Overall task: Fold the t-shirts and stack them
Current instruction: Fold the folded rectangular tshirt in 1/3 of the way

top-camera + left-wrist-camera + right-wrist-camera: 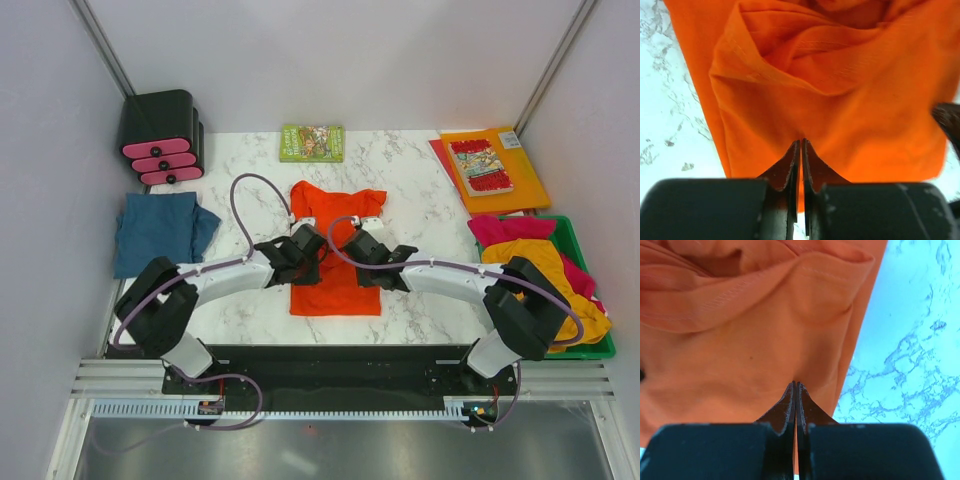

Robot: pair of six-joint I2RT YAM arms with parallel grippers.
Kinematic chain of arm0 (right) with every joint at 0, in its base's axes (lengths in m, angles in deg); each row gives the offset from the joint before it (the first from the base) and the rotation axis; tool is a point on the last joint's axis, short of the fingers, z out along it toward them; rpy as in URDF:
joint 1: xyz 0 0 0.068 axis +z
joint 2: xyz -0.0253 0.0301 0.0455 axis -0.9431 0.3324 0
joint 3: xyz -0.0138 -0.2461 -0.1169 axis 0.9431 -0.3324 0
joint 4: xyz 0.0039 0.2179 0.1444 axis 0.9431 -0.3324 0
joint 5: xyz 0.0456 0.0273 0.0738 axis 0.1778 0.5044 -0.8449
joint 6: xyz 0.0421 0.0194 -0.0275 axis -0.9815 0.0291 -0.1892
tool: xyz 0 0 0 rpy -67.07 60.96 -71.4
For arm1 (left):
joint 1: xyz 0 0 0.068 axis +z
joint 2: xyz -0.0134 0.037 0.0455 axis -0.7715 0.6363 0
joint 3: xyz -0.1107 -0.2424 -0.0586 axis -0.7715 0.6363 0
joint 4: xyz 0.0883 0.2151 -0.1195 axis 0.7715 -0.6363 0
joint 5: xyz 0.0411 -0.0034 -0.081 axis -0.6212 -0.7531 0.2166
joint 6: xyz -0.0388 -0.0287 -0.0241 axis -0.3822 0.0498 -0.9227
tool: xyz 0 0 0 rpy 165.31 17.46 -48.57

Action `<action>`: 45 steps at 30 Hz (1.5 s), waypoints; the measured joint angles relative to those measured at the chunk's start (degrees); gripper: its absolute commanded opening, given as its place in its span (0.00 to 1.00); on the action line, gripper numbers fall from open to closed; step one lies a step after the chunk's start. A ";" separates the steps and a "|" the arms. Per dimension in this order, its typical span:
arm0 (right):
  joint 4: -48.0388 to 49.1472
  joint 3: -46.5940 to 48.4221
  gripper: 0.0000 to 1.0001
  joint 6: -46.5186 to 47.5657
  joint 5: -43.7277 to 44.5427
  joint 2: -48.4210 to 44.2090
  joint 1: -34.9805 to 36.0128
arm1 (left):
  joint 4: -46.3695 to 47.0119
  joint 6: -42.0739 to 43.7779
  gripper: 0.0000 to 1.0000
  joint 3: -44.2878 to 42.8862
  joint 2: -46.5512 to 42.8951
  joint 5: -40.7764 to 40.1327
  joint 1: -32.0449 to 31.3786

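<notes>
Teal-blue t-shirt (160, 232) is lying folded at the table's left edge, at 9 o'clock from centre. A black drawer unit (162, 135) is sitting just behind it at 10 o'clock. Bare marble table (250, 305) is showing between that shirt and the middle, leaving open room on that side.

Orange-red t-shirt (335, 290) is lying partly folded at table centre, collar toward 12 o'clock and hem toward 6.
- Left gripper (801, 144) is resting on it. Its fingers (786, 169) are standing almost together with only a hairline slit between them, tips against the cloth, nearer the shirt's left edge. Cannot tell whether any cloth is pinched.
- A raised fold is bunching just beyond the tips.
- Right gripper (796, 385) is sitting beside it on the same shirt. Its fingers (784, 410) are pressing fully together, tips touching cloth close to the shirt's right edge. Pinch not readable here either.

A green book (312, 142) is lying at 12 o'clock, apart from the collar. An orange folder (525, 185) carrying a comic (480, 165) is sitting at 2 o'clock. Marble is running bare at 3 o'clock up to a green bin (572, 232), which is holding a magenta t-shirt (505, 228) and a mustard t-shirt (545, 265). A strip of marble is showing between hem and near edge at 6 o'clock.
</notes>
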State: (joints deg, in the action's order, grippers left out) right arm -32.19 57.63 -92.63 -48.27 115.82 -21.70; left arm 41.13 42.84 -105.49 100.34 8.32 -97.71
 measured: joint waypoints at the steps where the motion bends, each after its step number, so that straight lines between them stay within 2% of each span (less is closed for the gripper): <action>1: -0.02 -1.01 0.00 -0.46 0.00 0.07 -0.02 | 0.11 0.35 0.08 -0.13 1.40 0.39 0.59; 6: 0.90 -1.70 0.00 -1.44 0.00 0.59 -0.09 | 0.20 1.60 0.06 -2.38 7.65 1.86 2.64; 19: 1.95 -3.65 0.00 -2.60 -0.81 1.70 0.15 | 1.25 4.39 0.07 -11.58 12.07 3.39 6.60; 28: 3.17 -4.74 0.00 -3.48 -0.81 1.64 0.39 | 1.36 6.64 0.08 -18.14 20.52 5.09 11.52; 31: 3.74 -5.27 0.00 -3.93 -0.79 1.27 0.42 | 0.28 7.67 0.11 -21.90 22.64 5.46 13.68; 33: 3.93 -5.55 0.00 -4.15 -0.76 1.03 0.42 | -0.33 8.79 0.23 -25.22 23.67 5.40 15.02; 34: 3.91 -5.68 0.02 -4.33 -0.74 0.83 0.44 | -0.28 9.31 0.29 -26.56 23.96 5.40 15.45; 35: 3.87 -5.81 0.09 -4.39 -0.68 0.61 0.48 | -0.26 9.86 0.38 -28.02 24.02 5.40 16.00; 36: 3.50 -5.95 0.23 -4.52 -0.50 0.17 0.57 | -0.07 10.38 0.41 -29.27 23.96 5.40 16.48; 39: 1.92 -5.88 0.38 -5.09 0.46 -1.77 0.79 | 0.59 11.04 0.47 -29.51 22.21 5.57 16.70; 45: -1.49 -2.10 0.46 -4.90 2.05 -5.51 0.79 | 1.27 10.82 0.49 -19.61 10.16 6.88 15.82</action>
State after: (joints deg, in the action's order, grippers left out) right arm -33.67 55.53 -97.53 -46.22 110.31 -20.91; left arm 42.40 53.66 -125.10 110.50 15.20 -81.88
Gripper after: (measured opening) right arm 0.438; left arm 0.479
